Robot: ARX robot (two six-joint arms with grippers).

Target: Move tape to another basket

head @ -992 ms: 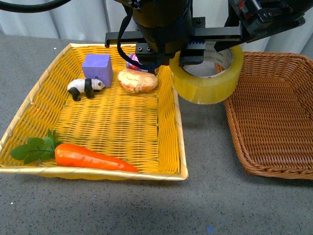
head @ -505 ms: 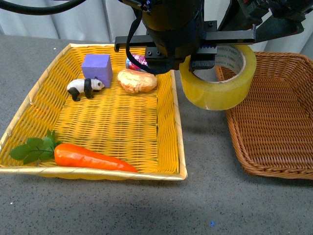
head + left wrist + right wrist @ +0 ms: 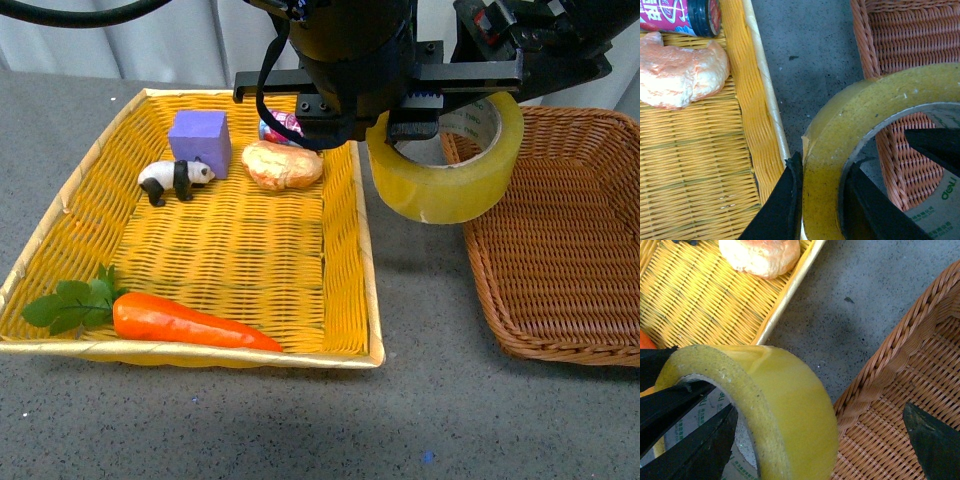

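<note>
The tape [image 3: 445,172], a wide yellowish roll with a white printed core, hangs in the air over the strip of table between the two baskets and over the left rim of the dark brown wicker basket [image 3: 560,250]. My left gripper [image 3: 395,125] is shut on the tape, one finger outside the roll's wall and one inside it, as the left wrist view [image 3: 822,210] shows. My right gripper [image 3: 810,445] is open and empty, above the brown basket's left side [image 3: 920,375], with the tape [image 3: 785,395] between its spread fingers and touching neither.
The bright yellow basket [image 3: 365,250] on the left holds a purple block [image 3: 198,140], a toy panda [image 3: 172,178], a bread roll [image 3: 282,164], a red can [image 3: 680,15] and a carrot [image 3: 190,322]. Grey table surface lies between the baskets.
My left gripper has carried the tape slightly to the right, towards the brown basket. Over the last half second it barely moved.
</note>
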